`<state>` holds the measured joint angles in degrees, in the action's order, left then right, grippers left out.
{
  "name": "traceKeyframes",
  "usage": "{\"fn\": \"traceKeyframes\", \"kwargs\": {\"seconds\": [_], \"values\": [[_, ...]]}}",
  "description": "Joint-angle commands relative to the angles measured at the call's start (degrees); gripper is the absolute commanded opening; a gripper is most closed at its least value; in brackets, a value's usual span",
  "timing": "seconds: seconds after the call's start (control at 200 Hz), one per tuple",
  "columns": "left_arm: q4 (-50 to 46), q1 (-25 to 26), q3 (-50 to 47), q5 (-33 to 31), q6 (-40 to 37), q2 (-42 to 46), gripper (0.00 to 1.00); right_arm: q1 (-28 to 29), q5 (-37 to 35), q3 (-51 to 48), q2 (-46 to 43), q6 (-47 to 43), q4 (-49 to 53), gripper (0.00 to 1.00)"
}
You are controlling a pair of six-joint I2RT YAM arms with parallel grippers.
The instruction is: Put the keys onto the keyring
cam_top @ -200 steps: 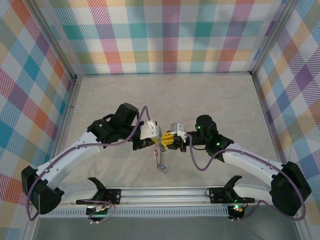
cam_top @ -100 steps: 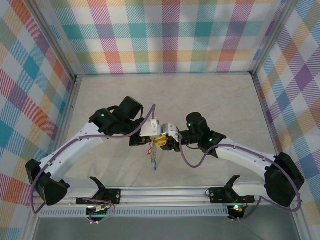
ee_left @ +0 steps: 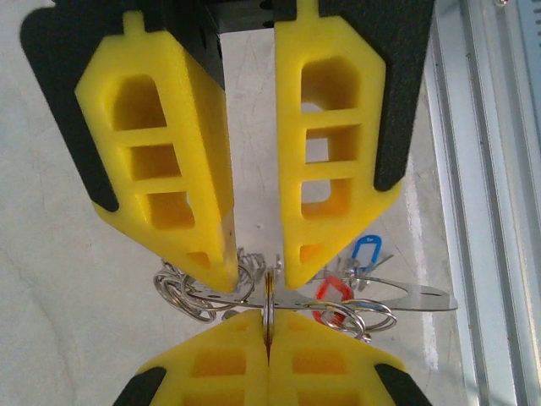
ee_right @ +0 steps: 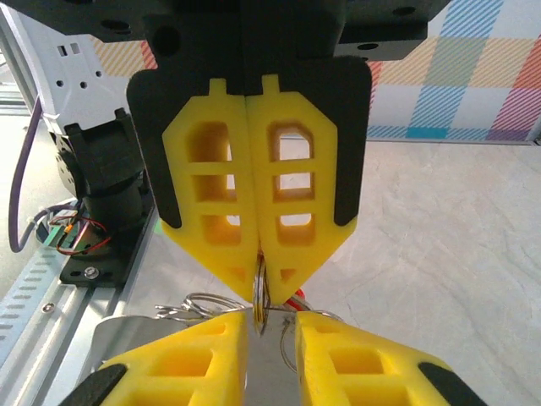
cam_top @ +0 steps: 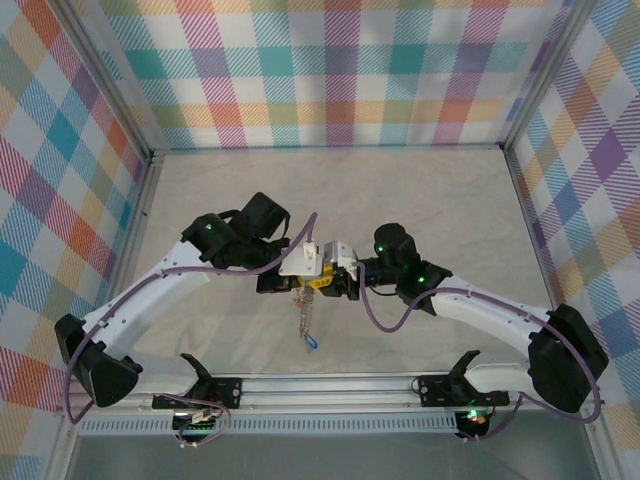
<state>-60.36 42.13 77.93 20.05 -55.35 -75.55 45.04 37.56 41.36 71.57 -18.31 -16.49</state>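
Yellow-fingered, the left gripper has its two foam fingers pressed flat together. Their tips pinch a thin metal ring of the keyring (ee_right: 260, 296), seen edge-on. The right gripper faces it tip to tip, with its fingers drawn in until only a narrow slit is left between the tips. The pinched ring stands just beyond that slit, and more of the keyring's silver wire loops bunch between and beside the right gripper's tips. I cannot tell whether this gripper actually bites on any of them. The keys (cam_top: 304, 318) hang on those loops. In the left wrist view a red key (ee_left: 332, 292) sits just beside the right gripper's tips, and a blue key (ee_left: 365, 251) lies a little farther out on the same side. A flat silver strip (ee_left: 406, 298) runs crosswise just past both grippers' tips and pokes out beyond the keys. Seen from above, the two grippers meet nose to nose over the counter (cam_top: 420, 200). The bunch dangles from the point where they meet, with the blue key at its lowest end.
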Motion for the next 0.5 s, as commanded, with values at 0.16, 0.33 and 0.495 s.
{"fn": "traceKeyframes", "kwargs": {"seconds": [0.16,0.33,0.495], "values": [[2.6,0.1,1.6,1.8,1.5,1.3,0.00,0.3,2.1,2.1,1.8,2.9,-2.5,0.00],[5.3,-2.8,-1.8,5.7,5.3,4.9,0.12,0.2,-0.7,0.3,0.4,7.8,-7.1,0.00],[15.5,-4.4,-11.3,7.5,10.9,12.6,0.34,0.1,-0.5,-3.0,-0.8,15.8,-17.5,0.00]]}}
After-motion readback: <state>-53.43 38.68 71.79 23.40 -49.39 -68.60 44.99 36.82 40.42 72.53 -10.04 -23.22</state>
